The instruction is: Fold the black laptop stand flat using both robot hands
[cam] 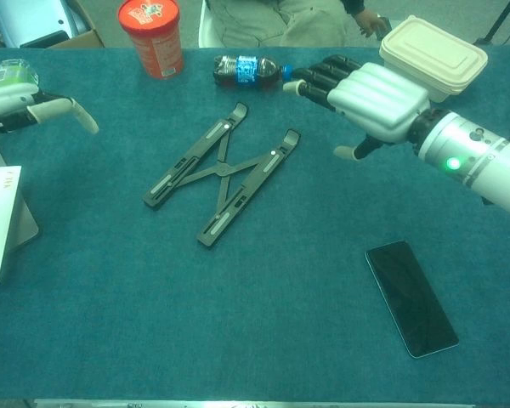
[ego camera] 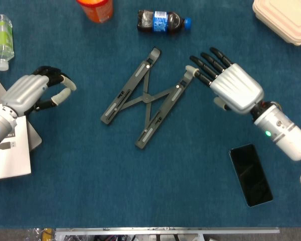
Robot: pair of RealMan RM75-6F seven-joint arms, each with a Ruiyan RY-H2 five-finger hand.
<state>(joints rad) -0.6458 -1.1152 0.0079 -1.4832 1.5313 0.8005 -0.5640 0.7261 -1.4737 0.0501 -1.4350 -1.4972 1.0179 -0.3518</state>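
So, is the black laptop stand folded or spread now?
Spread. The laptop stand lies flat on the table, its two bars apart, joined by crossed struts.

Blue table (ego camera: 90, 175): laptop stand (ego camera: 146, 98), phone (ego camera: 250, 174), bottle (ego camera: 163, 22).

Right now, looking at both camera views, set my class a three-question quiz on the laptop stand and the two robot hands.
1. True or false: the right robot hand grips the laptop stand.
2. Which lies nearest the right forearm? A) phone B) cola bottle C) orange tub
3. Fill in: the stand's two bars are spread in the shape of the letter ___.

Key: 1 false, it is lifted clear, fingers apart; the left robot hand holds nothing either. 2 A. 3 X.
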